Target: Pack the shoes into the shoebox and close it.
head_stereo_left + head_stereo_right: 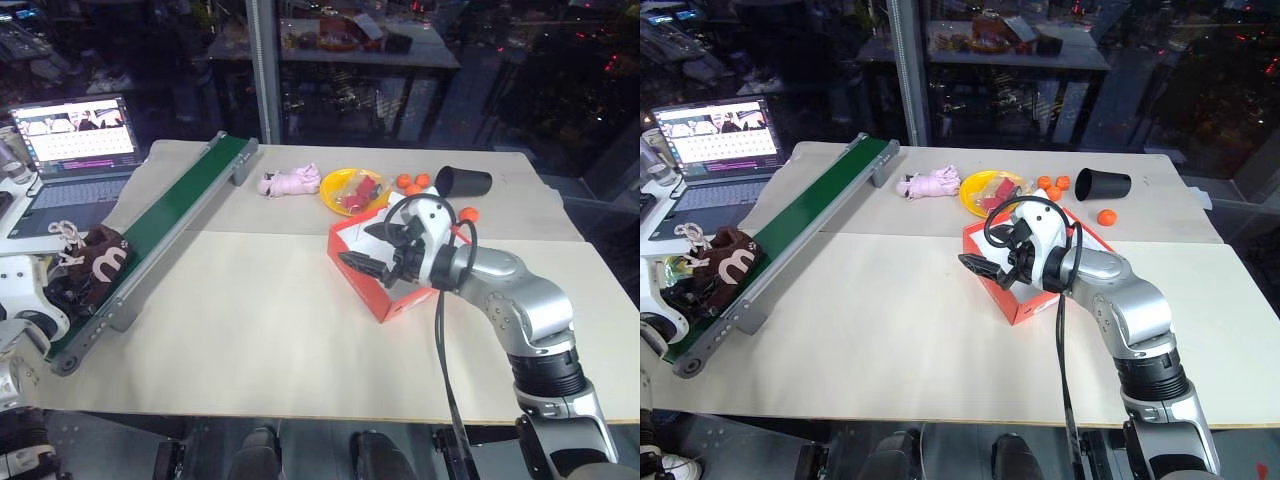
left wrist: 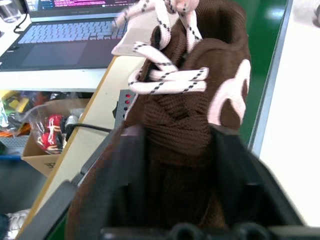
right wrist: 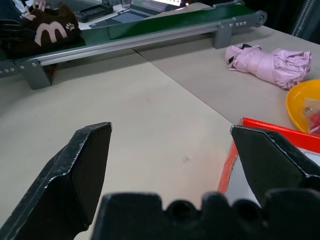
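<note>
From my seat, the job looks barely begun. The small dark brown fabric shoes with white laces and white side marks sit at about nine o'clock in the head view, on the near end of the long green conveyor belt with its grey metal frame. My left gripper has its two black fingers pressed against the sides of one shoe's toe end, pinching it; I judge the grip is only just forming, with the shoe not yet lifted clear. Whether both shoes are together there I cannot tell.

The red-orange rectangular cardboard shoebox with its white inside lies open near the middle of the beige tabletop, at about three o'clock from the shoes. My right gripper hangs over the box's near-left corner, jaws spread wide and holding nothing.

Nothing is packed and the lid is unclosed, so carrying, placing and shutting all remain.

Between belt and box the tabletop offers a broad bare lane. The belt's frame edge sits right beside the shoes, a likely snag. At twelve o'clock beyond the box sit a pink folded umbrella and a round yellow plate, well off the path.
</note>
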Robot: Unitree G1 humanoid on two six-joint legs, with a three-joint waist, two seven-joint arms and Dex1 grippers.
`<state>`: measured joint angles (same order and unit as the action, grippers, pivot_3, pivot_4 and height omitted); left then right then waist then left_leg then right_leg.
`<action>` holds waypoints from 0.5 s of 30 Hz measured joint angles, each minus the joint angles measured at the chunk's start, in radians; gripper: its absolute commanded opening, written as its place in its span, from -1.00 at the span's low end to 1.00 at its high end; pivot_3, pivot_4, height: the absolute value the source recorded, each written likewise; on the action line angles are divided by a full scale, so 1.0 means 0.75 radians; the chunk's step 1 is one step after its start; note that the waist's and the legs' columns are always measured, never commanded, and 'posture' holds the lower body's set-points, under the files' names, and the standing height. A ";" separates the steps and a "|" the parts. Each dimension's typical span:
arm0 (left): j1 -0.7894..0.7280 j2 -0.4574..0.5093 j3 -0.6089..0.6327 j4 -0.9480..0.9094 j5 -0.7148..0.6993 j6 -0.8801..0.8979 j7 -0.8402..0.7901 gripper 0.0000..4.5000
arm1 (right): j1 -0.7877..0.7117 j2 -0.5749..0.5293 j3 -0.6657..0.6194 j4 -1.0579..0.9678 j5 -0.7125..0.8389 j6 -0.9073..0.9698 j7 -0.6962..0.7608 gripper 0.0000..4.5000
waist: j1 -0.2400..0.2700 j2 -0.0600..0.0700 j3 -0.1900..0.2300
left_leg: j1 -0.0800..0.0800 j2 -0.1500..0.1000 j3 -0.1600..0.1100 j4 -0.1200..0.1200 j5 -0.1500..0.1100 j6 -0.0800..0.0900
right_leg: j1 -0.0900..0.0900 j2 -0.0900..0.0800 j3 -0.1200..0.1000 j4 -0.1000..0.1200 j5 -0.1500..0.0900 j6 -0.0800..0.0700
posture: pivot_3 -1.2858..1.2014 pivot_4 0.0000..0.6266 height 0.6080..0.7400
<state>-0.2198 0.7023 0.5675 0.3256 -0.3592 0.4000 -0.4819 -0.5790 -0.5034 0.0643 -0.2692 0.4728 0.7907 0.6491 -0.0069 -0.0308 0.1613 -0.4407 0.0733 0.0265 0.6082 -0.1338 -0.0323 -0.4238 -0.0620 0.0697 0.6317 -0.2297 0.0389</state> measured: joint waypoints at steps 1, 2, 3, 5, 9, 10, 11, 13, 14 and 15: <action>-0.006 -0.011 0.000 -0.002 -0.002 -0.006 0.000 -0.86 | 0.000 0.000 0.000 0.000 0.000 0.000 0.000 1.00 | 0.006 0.000 0.000 | 0.000 0.000 0.000 0.000 0.000 0.000 | 0.000 0.000 0.000 0.000 0.000 0.000 | 0.03 -0.52 0.94; -0.011 -0.020 0.001 -0.004 -0.004 -0.008 0.000 -0.96 | 0.000 0.000 0.000 0.000 0.000 0.000 0.000 1.00 | 0.012 0.000 0.000 | 0.000 0.000 0.000 0.000 0.000 0.000 | 0.000 0.000 0.000 0.000 0.000 0.000 | 0.03 -0.52 0.94; -0.014 -0.027 0.002 -0.009 -0.008 -0.007 0.001 -0.99 | 0.000 -0.001 0.000 0.000 0.000 0.000 0.001 1.00 | 0.016 0.000 0.000 | -0.001 0.000 0.000 0.000 0.000 0.000 | 0.000 0.000 0.000 0.000 0.000 0.000 | 0.03 -0.52 0.94; -0.015 -0.037 0.003 -0.024 -0.016 0.000 0.002 -0.99 | 0.000 -0.003 0.000 0.000 0.000 0.000 0.005 1.00 | 0.023 0.000 0.000 | -0.001 0.000 0.000 0.001 0.000 0.000 | 0.000 0.000 0.000 0.000 0.000 0.000 | 0.03 -0.52 0.94; -0.013 -0.093 0.004 -0.133 -0.065 0.062 0.015 -0.99 | -0.013 -0.006 -0.001 0.003 0.009 0.005 0.009 1.00 | 0.033 -0.001 0.000 | -0.005 0.000 0.000 0.003 0.000 0.000 | 0.000 0.000 -0.001 -0.001 0.000 0.000 | 0.03 -0.52 0.94; -0.014 -0.120 -0.002 -0.203 -0.109 0.092 0.012 -0.99 | -0.031 0.005 -0.008 0.011 0.024 0.017 0.007 1.00 | 0.034 -0.003 0.001 | -0.007 0.001 0.000 0.004 0.000 0.000 | -0.001 0.000 -0.001 -0.001 0.000 0.000 | 0.03 -0.52 0.94; -0.020 -0.144 -0.023 -0.263 -0.144 0.123 0.010 -0.99 | -0.051 0.022 -0.019 0.017 0.039 0.030 0.003 1.00 | 0.033 -0.003 0.002 | -0.008 0.001 0.000 0.005 0.000 0.000 | -0.001 0.000 -0.001 -0.001 0.001 0.000 | 0.03 -0.52 0.94; -0.073 -0.197 -0.079 -0.407 -0.233 0.212 0.019 -0.99 | -0.108 0.081 -0.084 0.039 0.124 0.086 -0.020 1.00 | 0.027 -0.010 0.005 | -0.009 0.002 0.000 0.006 0.001 0.000 | -0.001 0.002 -0.001 -0.001 0.002 0.001 | 0.03 -0.52 0.94; -0.113 -0.212 -0.100 -0.465 -0.270 0.253 0.033 -0.99 | -0.133 0.112 -0.127 0.057 0.170 0.120 -0.039 1.00 | 0.024 -0.014 0.006 | -0.010 0.003 0.000 0.006 0.001 0.001 | -0.002 0.003 -0.001 -0.001 0.007 0.008 | 0.03 -0.52 0.94; -0.176 -0.230 -0.127 -0.531 -0.312 0.295 0.057 -0.99 | -0.173 0.151 -0.178 0.083 0.220 0.170 -0.074 1.00 | 0.019 -0.016 0.006 | -0.010 0.004 0.000 0.007 0.004 0.005 | -0.002 0.004 -0.001 -0.001 0.008 0.010 | 0.03 -0.52 0.94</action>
<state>-0.3519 0.5299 0.4720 -0.0726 -0.5932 0.6216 -0.4391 -0.7090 -0.3904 -0.0692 -0.2070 0.6375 0.9180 0.5934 0.0075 -0.0426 0.1660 -0.4485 0.0764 0.0264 0.6135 -0.1310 -0.0284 -0.4251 -0.0588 0.0687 0.6308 -0.2235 0.0466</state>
